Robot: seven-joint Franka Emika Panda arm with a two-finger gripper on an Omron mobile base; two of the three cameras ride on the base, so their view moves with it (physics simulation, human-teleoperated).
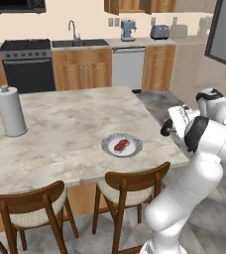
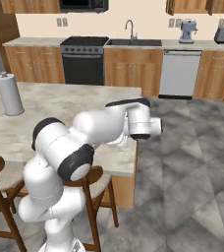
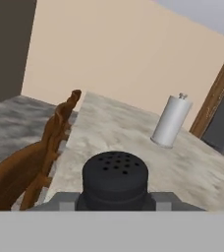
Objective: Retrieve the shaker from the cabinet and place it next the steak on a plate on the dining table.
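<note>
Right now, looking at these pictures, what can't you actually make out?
- Shaker: hand view shows its holed top; the body below is cut off by the grey band.
- Gripper fingers: only the tips show, beside the shaker in the hand view.
- Plate and steak: clear in the left base view; in the right base view the arm covers that part of the dining table.
- Wall cabinet: cut by the top edge.

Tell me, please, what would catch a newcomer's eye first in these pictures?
Probably the black shaker, large in the hand view, gripped between the fingers. Next, the red steak on its plate near the dining table edge, and the paper-towel roll standing at the table's left.
</note>
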